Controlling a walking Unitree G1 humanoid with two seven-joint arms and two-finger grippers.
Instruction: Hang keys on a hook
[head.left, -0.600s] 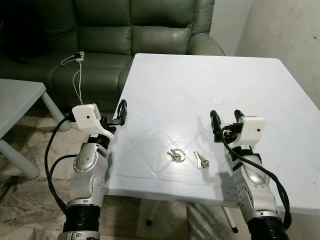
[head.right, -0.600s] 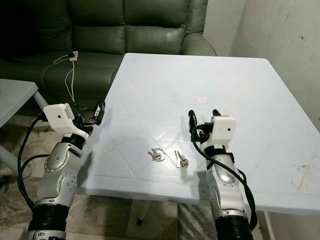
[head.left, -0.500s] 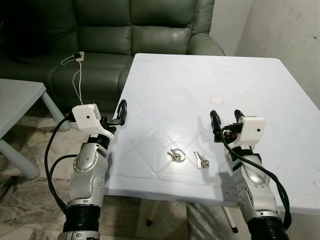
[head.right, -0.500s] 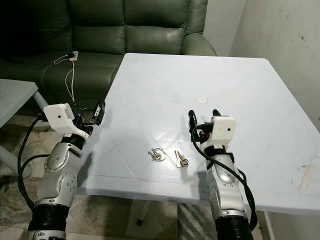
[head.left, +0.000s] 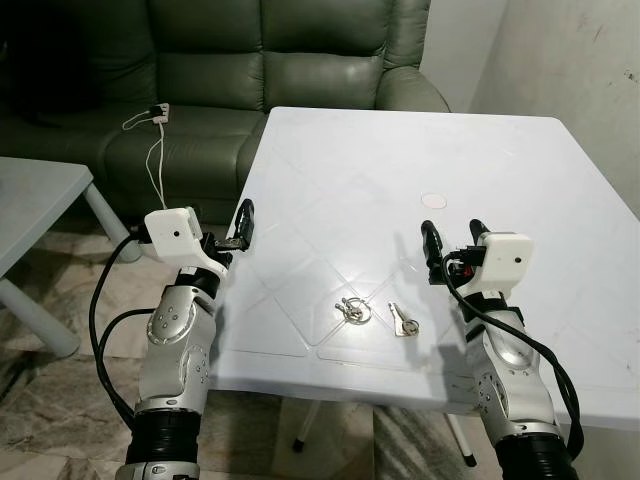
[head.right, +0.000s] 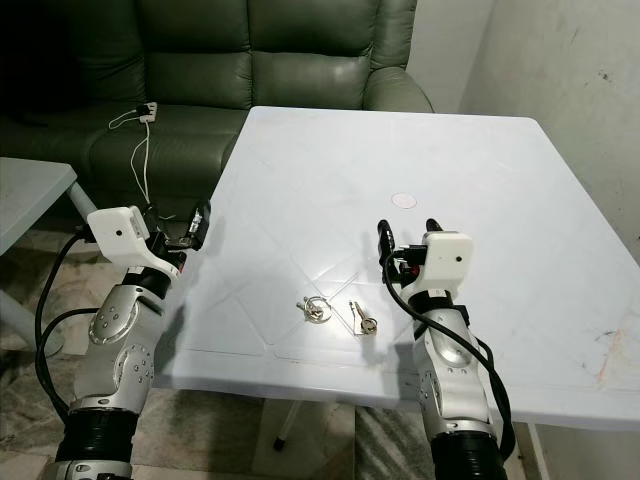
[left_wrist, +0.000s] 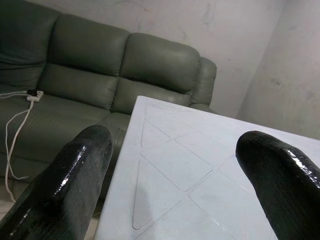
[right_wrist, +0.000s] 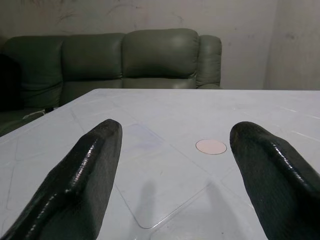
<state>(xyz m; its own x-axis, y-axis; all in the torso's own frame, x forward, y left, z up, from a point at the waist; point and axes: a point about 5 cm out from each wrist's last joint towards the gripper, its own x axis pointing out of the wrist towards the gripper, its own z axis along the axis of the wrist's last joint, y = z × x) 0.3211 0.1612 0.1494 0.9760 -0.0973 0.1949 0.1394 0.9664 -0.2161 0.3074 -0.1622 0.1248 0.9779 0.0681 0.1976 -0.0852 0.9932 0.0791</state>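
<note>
A key ring (head.left: 352, 310) with keys and a single key (head.left: 403, 321) just to its right lie on the table (head.left: 400, 180), near its front edge. The right gripper (head.left: 451, 240) hangs over the table right of and a little behind the single key, before a round disc (head.left: 433, 200); the left gripper (head.left: 240, 226) sits at the table's left edge. Behind the table stands a sofa (head.left: 250, 70) with a cable (head.left: 153, 150) on its seat, and a second table (head.left: 30, 205) stands to the left.

Two grippers: left gripper (head.left: 243, 222) and right gripper (head.left: 452, 240), both spread wide. One key ring (head.left: 352, 309) (key count unclear), one loose key (head.left: 402, 321), one white table (head.left: 400, 170), one sofa (head.left: 250, 70), one side table (head.left: 35, 205), one cable (head.left: 154, 150).
</note>
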